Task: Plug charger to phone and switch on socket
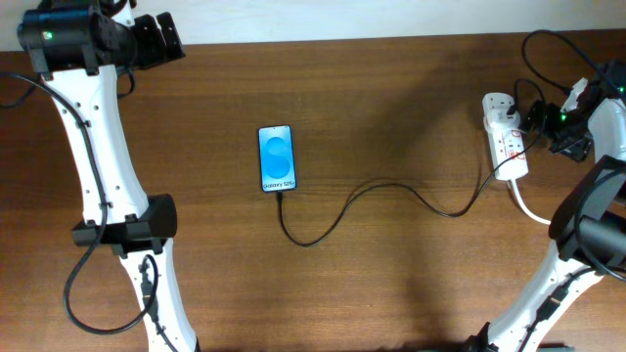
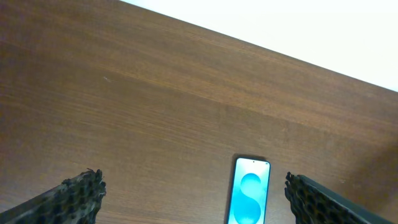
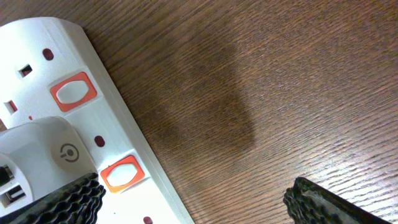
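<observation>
Phone (image 1: 276,157): flat on the wooden table (image 1: 391,88) left of centre, blue screen up, to the right of the left gripper (image 2: 194,183), whose fingers are spread wide with nothing between them. Charger (image 1: 391,186): thin black cable, tip meeting the phone's near short edge, looping rightward across the wood to the socket (image 1: 506,147). Socket: white power strip near the right edge with orange-red switches (image 3: 73,90) and a white adapter (image 3: 43,149) plugged in; the right gripper (image 3: 191,198) hangs beside it, spread wide and empty, one finger over the strip's edge.
</observation>
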`<state>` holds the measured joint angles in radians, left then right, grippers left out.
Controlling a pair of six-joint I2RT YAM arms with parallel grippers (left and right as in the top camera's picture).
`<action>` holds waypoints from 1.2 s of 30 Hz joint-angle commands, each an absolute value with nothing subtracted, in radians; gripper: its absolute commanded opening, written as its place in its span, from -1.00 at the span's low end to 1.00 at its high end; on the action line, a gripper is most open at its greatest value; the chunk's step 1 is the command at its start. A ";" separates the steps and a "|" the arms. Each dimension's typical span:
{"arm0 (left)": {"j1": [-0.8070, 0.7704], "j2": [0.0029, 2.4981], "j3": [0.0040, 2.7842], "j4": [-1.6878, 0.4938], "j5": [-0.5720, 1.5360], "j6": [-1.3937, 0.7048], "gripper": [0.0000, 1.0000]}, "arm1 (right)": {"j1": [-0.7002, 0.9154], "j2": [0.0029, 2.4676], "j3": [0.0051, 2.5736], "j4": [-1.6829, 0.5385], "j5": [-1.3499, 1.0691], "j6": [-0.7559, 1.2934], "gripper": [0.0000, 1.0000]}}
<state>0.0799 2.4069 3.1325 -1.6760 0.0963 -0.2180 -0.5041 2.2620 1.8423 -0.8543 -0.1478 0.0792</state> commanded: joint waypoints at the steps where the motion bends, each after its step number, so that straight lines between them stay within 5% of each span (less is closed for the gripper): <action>1: 0.081 2.401 3.131 -1.675 0.089 -0.223 0.99 | -0.497 2.284 1.850 -0.852 -0.144 0.080 0.97; 36: 0.081 2.401 3.131 -1.675 0.089 -0.223 0.99 | -0.439 2.357 1.850 -0.868 -0.193 -0.022 0.97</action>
<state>0.0799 2.4069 3.1325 -1.6760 0.0963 -0.2180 -0.4953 2.3016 1.8572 -0.8520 -0.1318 -0.0006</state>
